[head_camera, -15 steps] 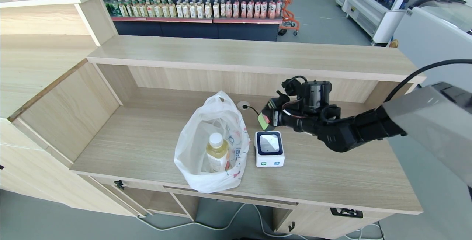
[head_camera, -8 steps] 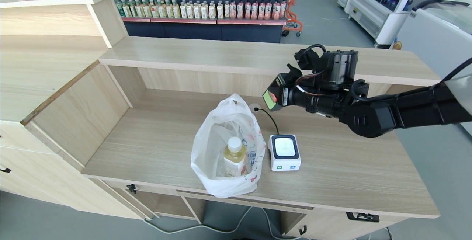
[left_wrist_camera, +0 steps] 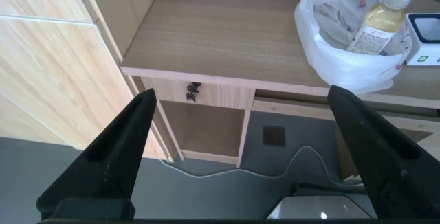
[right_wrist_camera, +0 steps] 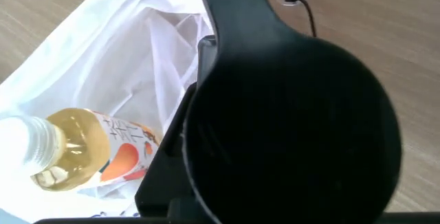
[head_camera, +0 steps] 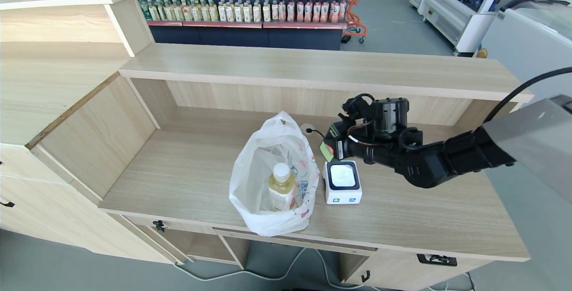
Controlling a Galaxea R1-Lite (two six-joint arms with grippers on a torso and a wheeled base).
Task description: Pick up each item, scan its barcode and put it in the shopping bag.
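Right gripper (head_camera: 333, 145) has its jaws clamped on a dark item (head_camera: 327, 151) with a green-red end, right over the scanner (head_camera: 342, 182), mid-frame on the tabletop (head_camera: 187, 170). The shopping bag (head_camera: 268, 166) is just left of it, with a bottle (head_camera: 280, 186) inside. In the right wrist view the item hides half the bag. Left gripper (left_wrist_camera: 242, 97) hangs off the tabletop's front edge, jaws spread wide.

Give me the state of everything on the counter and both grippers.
Shopping bag: open, upright on the counter.
Bottle: capped, upright inside the bag.
Scanner: window lit, facing up.
Package: held over the scanner's far edge.
Right gripper: shut on the package.
Left gripper: open, empty.
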